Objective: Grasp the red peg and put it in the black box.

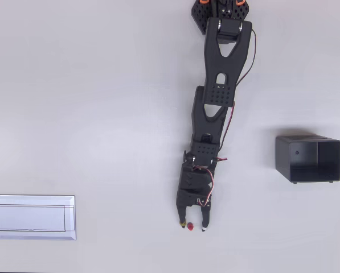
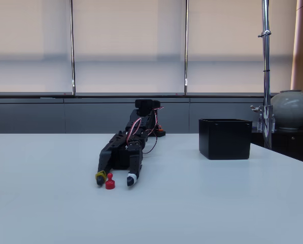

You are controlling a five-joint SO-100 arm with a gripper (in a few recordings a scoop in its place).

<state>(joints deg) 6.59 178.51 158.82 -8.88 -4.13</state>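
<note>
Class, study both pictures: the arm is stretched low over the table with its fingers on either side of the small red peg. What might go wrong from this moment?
1. The red peg stands nearer one finger of the open gripper, so closing could knock it over or push it away.
2. The peg is tiny next to the fingers, so it may slip out.
3. The black box sits well off to the side; a weak hold may drop the peg on the way.

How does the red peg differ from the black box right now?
The red peg is tiny and bright red; the black box is far larger and dark. The peg stands between the open pincer fingers; the box sits apart, off to the right in both views, empty. Both rest on the white table.
</note>
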